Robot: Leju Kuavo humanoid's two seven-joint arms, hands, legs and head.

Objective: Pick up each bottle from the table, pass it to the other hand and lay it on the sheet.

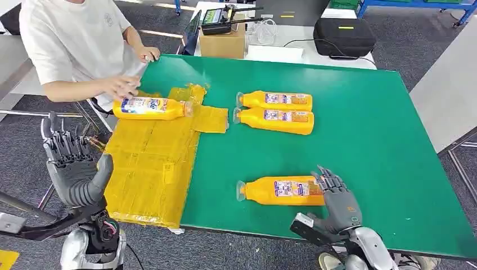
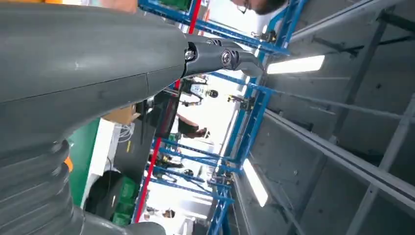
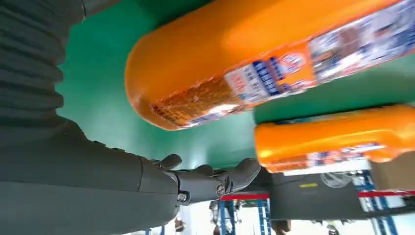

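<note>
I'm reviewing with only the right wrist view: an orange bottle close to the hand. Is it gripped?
Observer: Not visibly. In the head view the right hand sits at the base of the near bottle, which lies on the table.
Operator: And the left hand?
Observer: The left hand is raised beside the table, fingers apart, holding nothing.
Operator: Anything on the sheet?
Observer: One bottle lies on the sheet, a person's hand on it.

An orange plastic bottle (image 3: 235,54) with a printed label lies on the green table (image 3: 98,103), just beside the right hand (image 3: 147,181), whose fingers are spread. A second orange bottle (image 3: 337,137) lies beyond.
</note>
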